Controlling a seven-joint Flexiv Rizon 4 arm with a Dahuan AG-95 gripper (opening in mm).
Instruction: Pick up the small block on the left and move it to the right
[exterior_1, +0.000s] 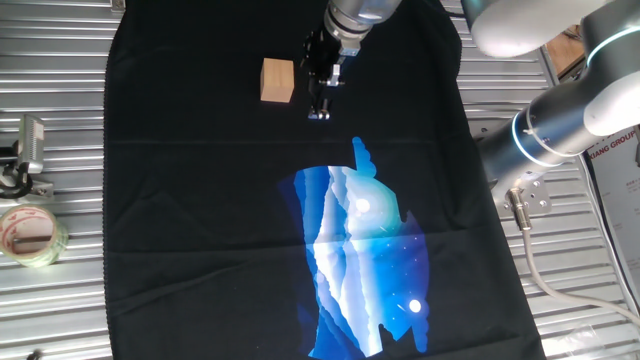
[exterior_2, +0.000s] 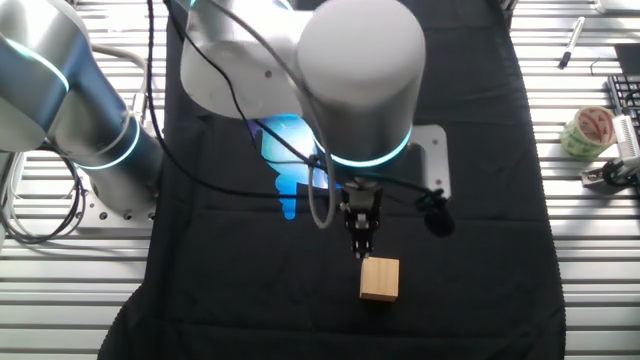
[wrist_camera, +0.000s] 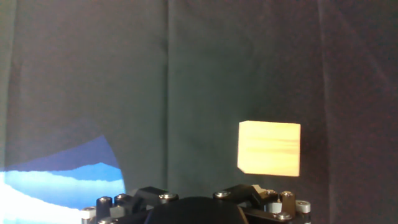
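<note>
The small block (exterior_1: 277, 80) is a light tan wooden cube lying on the black cloth (exterior_1: 200, 220). It also shows in the other fixed view (exterior_2: 379, 279) and in the hand view (wrist_camera: 269, 149). My gripper (exterior_1: 318, 114) hangs beside the block, just to its right in one fixed view, well above the cloth and not touching it. In the other fixed view the gripper (exterior_2: 360, 250) is just above and left of the block. Its fingers are wide open with nothing between them. The hand view shows only the gripper's base, not the fingertips.
A blue and white print (exterior_1: 360, 260) covers the middle of the cloth. A clear tape roll (exterior_1: 30, 235) and a metal tool (exterior_1: 25, 150) lie off the cloth on the slatted metal table. The arm's base (exterior_1: 560, 130) stands at the cloth's other side.
</note>
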